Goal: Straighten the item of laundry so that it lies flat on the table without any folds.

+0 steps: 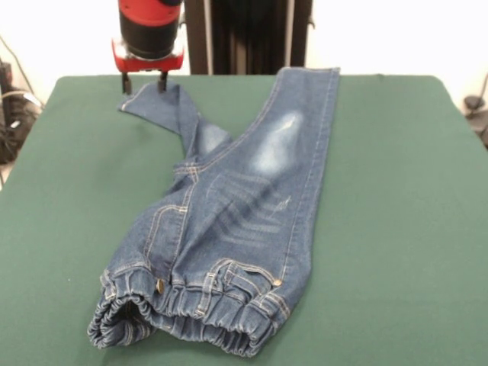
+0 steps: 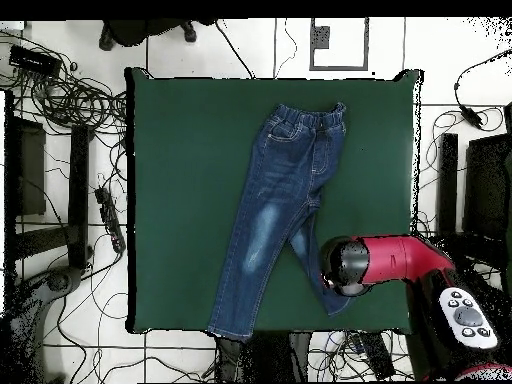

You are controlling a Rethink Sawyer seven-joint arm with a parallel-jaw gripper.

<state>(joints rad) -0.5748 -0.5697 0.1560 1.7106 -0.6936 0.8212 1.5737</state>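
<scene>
1. We see the jeans [image 1: 229,221] lying on the green bench [image 1: 396,191], waistband toward the edge away from the robot and legs running back toward the pedestal.
2. One leg lies long and flat; the other is creased and twisted near the crotch, its hem angled off to the side.
3. Our gripper [image 1: 142,82] hangs right at that hem, two fingertips parted and showing above the cloth; from here it looks released, gripping nothing.
4. We judge the step in hand to be working on the folded leg.
5. Next we would need to close on the hem and draw it outward and away from the waistband until the crease opens, keeping the flat leg undisturbed.
</scene>
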